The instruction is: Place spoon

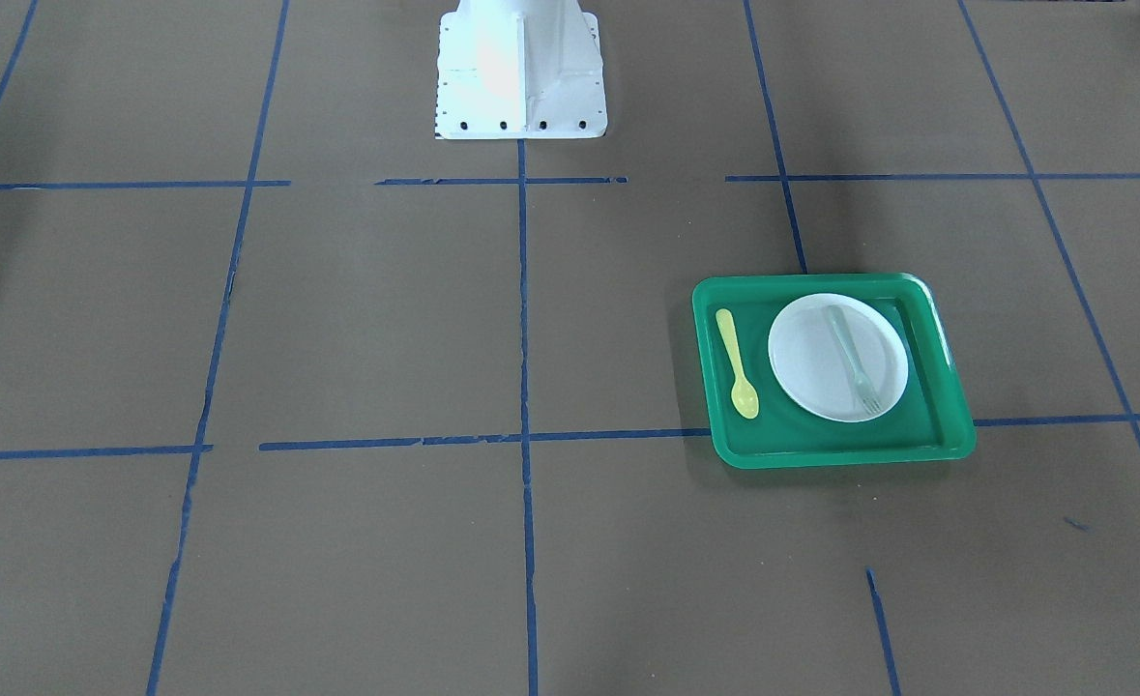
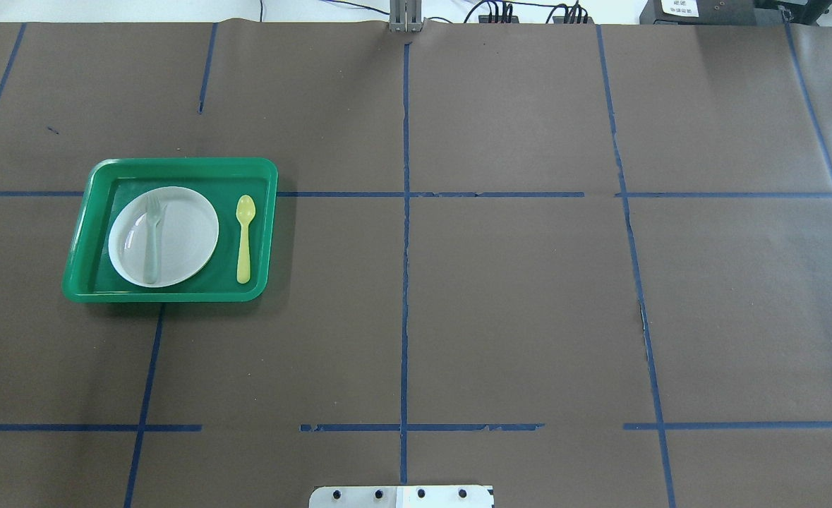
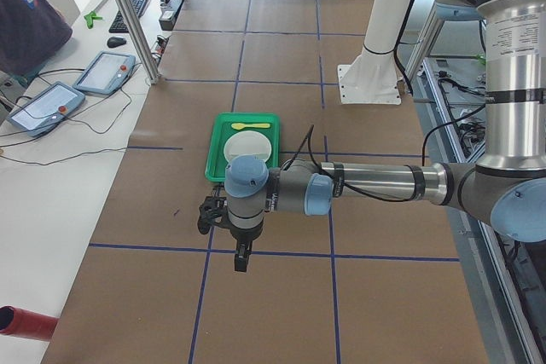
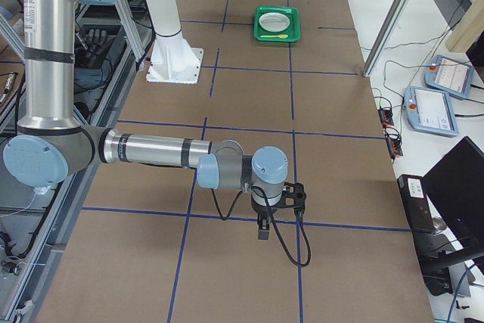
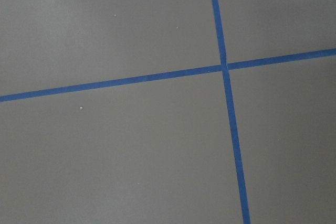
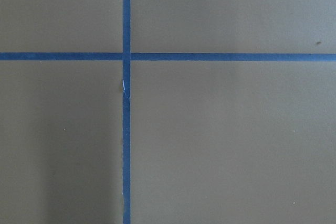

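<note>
overhead exterior: spoon (image 2: 244, 238) lay in tray (image 2: 176, 168) beside plate (image 2: 197, 233), well apart from both claws; claw states untellable; placing seemingly done.

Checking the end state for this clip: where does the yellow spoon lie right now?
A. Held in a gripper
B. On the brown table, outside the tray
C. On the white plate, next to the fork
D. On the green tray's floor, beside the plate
D. The spoon lies flat on the green tray, beside the white plate and apart from it; only the fork rests on the plate.
</note>
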Motion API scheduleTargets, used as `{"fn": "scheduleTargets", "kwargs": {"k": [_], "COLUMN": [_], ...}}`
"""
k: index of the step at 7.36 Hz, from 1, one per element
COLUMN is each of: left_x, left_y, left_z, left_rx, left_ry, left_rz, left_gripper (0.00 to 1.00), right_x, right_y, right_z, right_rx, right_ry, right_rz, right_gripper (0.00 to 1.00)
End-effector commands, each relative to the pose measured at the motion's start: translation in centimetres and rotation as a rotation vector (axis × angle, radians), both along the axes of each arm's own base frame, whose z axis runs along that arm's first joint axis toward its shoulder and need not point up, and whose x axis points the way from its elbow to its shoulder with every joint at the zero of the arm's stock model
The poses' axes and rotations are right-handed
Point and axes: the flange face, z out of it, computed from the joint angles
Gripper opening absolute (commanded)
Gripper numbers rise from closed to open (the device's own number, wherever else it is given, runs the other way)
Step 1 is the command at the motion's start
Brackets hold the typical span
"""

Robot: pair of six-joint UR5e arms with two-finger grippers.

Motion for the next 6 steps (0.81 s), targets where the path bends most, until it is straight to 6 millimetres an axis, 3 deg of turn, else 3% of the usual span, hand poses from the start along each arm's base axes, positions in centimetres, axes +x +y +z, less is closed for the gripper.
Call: {"fn": "scheduleTargets", "kwargs": {"k": [1,3,6], "left_x": [0.2,0.3,0.2], "left_y": [0.6,-0.3,-1.0], "left_z": [-0.2,-1.5,-1.8], "left_rx": [-0.016,0.015,0.019], "left_ry": [0.072,0.07,0.071], "left_rz": [-0.002,0.001,-0.005], "left_gripper": [1.0,1.0,1.0], "right_x": [0.0,0.0,0.0], "right_y": [0.0,0.0,0.0], "right_z": [0.0,0.0,0.0], "right_rx": [0.001,0.001,-0.001], "right_ry": [0.0,0.0,0.0], "right_rz": [0.0,0.0,0.0], "right_gripper": [1.0,1.0,1.0]}}
